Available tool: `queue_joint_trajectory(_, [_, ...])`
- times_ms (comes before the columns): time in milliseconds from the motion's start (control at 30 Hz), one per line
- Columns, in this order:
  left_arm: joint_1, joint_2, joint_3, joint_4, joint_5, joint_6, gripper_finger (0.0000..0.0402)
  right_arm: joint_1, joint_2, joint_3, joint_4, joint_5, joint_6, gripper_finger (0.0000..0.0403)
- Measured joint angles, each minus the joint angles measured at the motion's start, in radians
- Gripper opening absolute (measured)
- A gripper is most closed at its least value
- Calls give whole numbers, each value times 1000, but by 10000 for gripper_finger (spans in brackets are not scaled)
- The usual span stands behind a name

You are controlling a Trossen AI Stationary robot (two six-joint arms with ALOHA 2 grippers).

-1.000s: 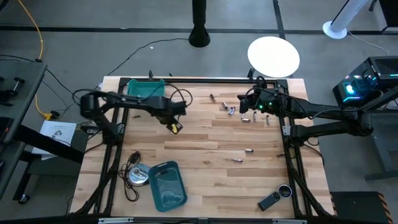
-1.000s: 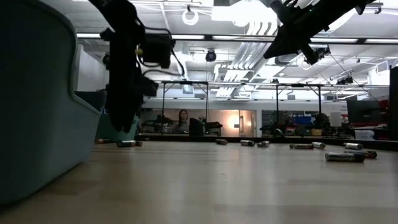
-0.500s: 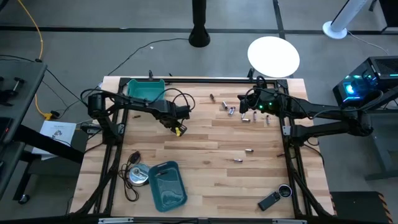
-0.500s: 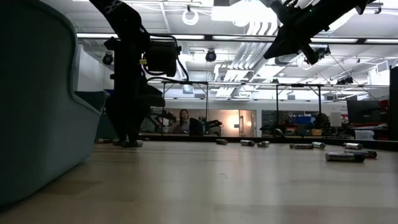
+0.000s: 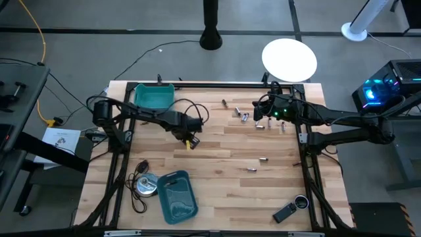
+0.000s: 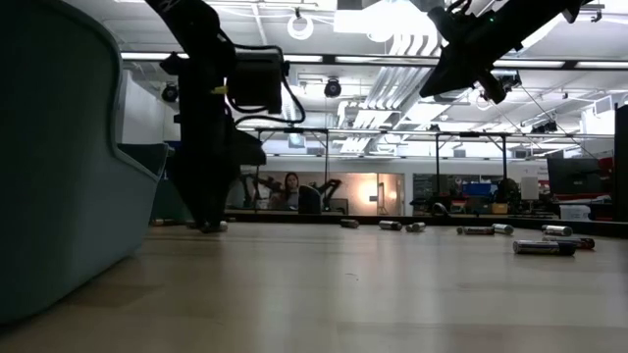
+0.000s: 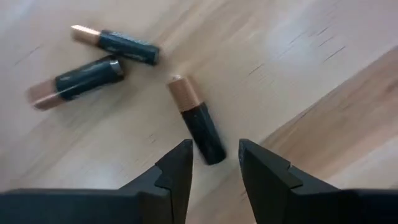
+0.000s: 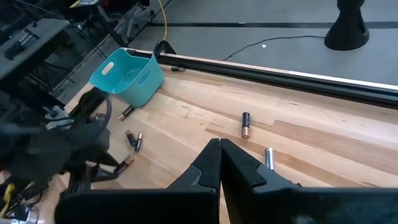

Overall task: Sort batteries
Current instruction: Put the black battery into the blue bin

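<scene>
Several small batteries lie on their sides on the wooden table: three near my left gripper (image 5: 191,140) and a scattered group (image 5: 247,116) at the far right. In the left wrist view a copper-and-black battery (image 7: 194,119) lies with its dark end between the open fingertips of my left gripper (image 7: 214,158), apparently untouched; two more batteries (image 7: 76,82) lie beyond. My right gripper (image 8: 219,155) is shut and empty, raised over the far right group (image 5: 258,108). A teal bin (image 5: 154,96) stands at the far left and another (image 5: 177,195) near the front.
A round silver disc with a black cable (image 5: 146,185) lies beside the near bin, and a black gadget with a lens (image 5: 289,210) sits at the near right. Two lone batteries (image 5: 263,158) lie mid-right. Bare wood stretches across the table's middle.
My left gripper has moved toward the table's right and slightly nearer, and has come down close to the tabletop over the three batteries there. My right arm has kept still.
</scene>
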Motion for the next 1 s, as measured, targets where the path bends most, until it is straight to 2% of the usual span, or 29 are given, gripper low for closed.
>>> queue_joint_trajectory(100, [-14, 33, 3, 6, -35, 6, 106, 0, 0, 0, 0, 6, 0, 1])
queue_joint_trajectory(233, [1, 57, 3, 25, -21, -9, 87, 0, 0, 0, -3, 6, 0, 1])
queue_joint_trajectory(533, [28, 20, 0, 28, 5, 37, 26, 0, 0, 0, -4, 2, 1, 1])
queue_joint_trajectory(867, [28, -206, -2, -90, -24, 157, 26, 0, 0, 0, -4, 2, 1, 1])
queue_joint_trajectory(1000, [-24, -320, -2, -123, 65, 327, 26, 0, 0, 0, -6, 1, 1, 1])
